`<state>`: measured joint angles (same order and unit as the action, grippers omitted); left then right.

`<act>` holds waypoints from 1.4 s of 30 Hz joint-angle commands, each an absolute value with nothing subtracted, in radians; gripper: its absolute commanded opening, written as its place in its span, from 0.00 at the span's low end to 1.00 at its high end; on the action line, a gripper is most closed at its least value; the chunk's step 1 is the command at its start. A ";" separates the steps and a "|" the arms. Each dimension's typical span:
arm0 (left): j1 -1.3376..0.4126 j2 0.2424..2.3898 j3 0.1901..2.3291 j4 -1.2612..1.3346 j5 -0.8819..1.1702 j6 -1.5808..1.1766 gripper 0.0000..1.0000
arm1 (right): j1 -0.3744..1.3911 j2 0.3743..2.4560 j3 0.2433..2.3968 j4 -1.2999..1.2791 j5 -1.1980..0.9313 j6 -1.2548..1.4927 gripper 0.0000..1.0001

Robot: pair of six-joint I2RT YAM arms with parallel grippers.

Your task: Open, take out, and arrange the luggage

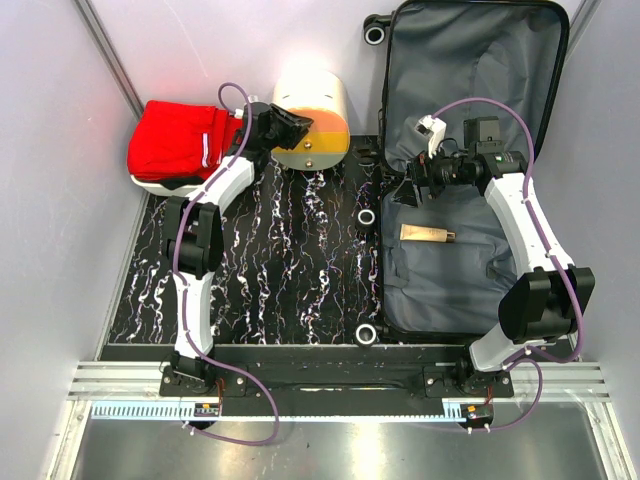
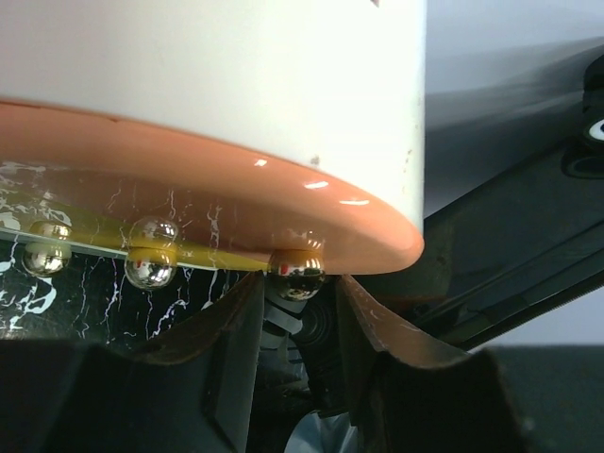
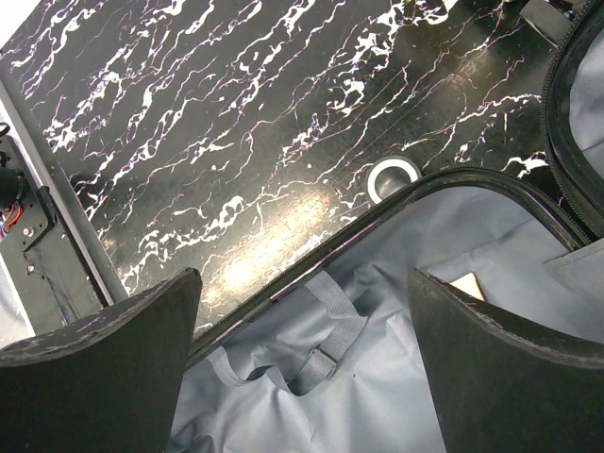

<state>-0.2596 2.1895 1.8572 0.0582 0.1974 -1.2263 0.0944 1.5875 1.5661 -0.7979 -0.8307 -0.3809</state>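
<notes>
From above, the luggage (image 1: 450,290) lies open on the right of the counter (image 1: 290,260), grey lining up, with 1 tan tube (image 1: 428,234) inside. Only the right wrist view shows the right fingers (image 3: 104,349) spread wide and empty over its rim, above a grey strap (image 3: 326,354). The left wrist view alone shows the left fingers (image 2: 217,349) narrowly apart at a chrome stud (image 2: 297,269) under the cream-and-orange box (image 1: 312,115). Whether they pinch it, I cannot tell. The counter is black with white veins, and pale walls enclose it.

Box (image 2: 236,94) before left jaws (perhaps touching)
</notes>
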 commanded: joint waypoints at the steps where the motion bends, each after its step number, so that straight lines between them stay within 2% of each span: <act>1: -0.253 2.163 1.925 0.077 0.186 -1.255 0.40 | 0.094 1.592 1.611 -0.782 -0.853 -0.362 1.00; 6: -0.253 2.166 1.930 0.055 0.173 -1.256 0.40 | 0.095 1.591 1.609 -0.784 -0.850 -0.360 1.00; 10: -0.255 2.168 1.931 0.045 0.175 -1.255 0.34 | 0.095 1.594 1.611 -0.781 -0.853 -0.360 1.00; 13: -0.255 2.158 1.922 0.060 0.195 -1.240 0.20 | 0.095 1.598 1.615 -0.784 -0.853 -0.360 1.00; 14: -0.255 2.154 1.914 0.075 0.210 -1.232 0.12 | 0.095 1.597 1.615 -0.782 -0.853 -0.360 1.00; 17: -0.258 2.129 1.885 0.109 0.250 -1.213 0.00 | 0.095 1.595 1.614 -0.784 -0.857 -0.360 1.00; 33: -0.310 1.855 1.491 0.150 0.295 -1.250 0.00 | 0.095 1.502 1.528 -0.811 -0.842 -0.425 1.00; 38: -0.318 1.816 1.419 0.163 0.279 -1.253 0.08 | 0.095 1.465 1.483 -0.811 -0.834 -0.434 1.00; 40: -0.316 1.806 1.413 0.161 0.281 -1.244 0.15 | 0.094 1.456 1.473 -0.811 -0.825 -0.439 1.00; 41: -0.318 1.804 1.413 0.161 0.287 -1.238 0.40 | 0.095 1.453 1.470 -0.813 -0.816 -0.442 1.00; 42: -0.316 1.796 1.417 0.152 0.287 -1.217 0.53 | 0.094 1.450 1.465 -0.815 -0.796 -0.454 1.00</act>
<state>-0.3126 1.8687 1.4170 0.1055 0.2573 -1.2392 0.0944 1.4952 1.4776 -0.8112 -0.8280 -0.4168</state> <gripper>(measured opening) 0.345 0.994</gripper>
